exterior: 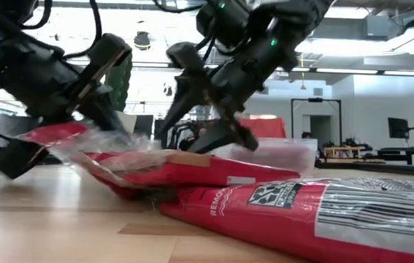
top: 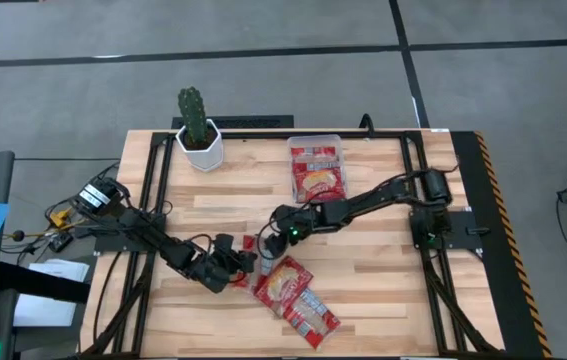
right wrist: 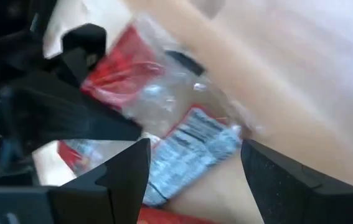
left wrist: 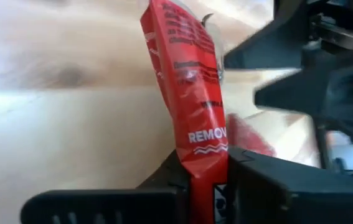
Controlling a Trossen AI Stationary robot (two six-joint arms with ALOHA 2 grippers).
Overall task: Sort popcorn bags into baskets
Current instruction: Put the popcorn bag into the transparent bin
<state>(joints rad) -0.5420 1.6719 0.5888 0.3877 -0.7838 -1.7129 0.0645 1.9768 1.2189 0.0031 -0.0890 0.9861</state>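
Observation:
Near the table's middle front, my left gripper (top: 235,262) (left wrist: 204,180) is shut on a red popcorn bag (top: 249,246) (left wrist: 188,93). My right gripper (top: 275,232) (right wrist: 195,168) (exterior: 199,128) is open just beyond it, fingers spread above a bag's white label end (right wrist: 192,146). Whether they touch it cannot be told. More red bags (top: 293,295) (exterior: 301,212) lie flat and overlapping on the table in front. The clear tray (top: 315,139) at the far edge holds two or three bags (top: 319,178). My left gripper pinches the red bag between its two fingers at one end, by the white "REMOV" lettering (left wrist: 206,138). The fingers come low and nearly level from the table's left. The bag stands on edge in the hold, and its far end (left wrist: 176,25) reaches toward the right gripper.
A white pot with a green cactus (top: 198,130) stands at the far left corner. Black rails (top: 153,190) run along the table's left, right and far sides. Bare wood (top: 383,270) lies to the right of the bags. The two grippers are close together.

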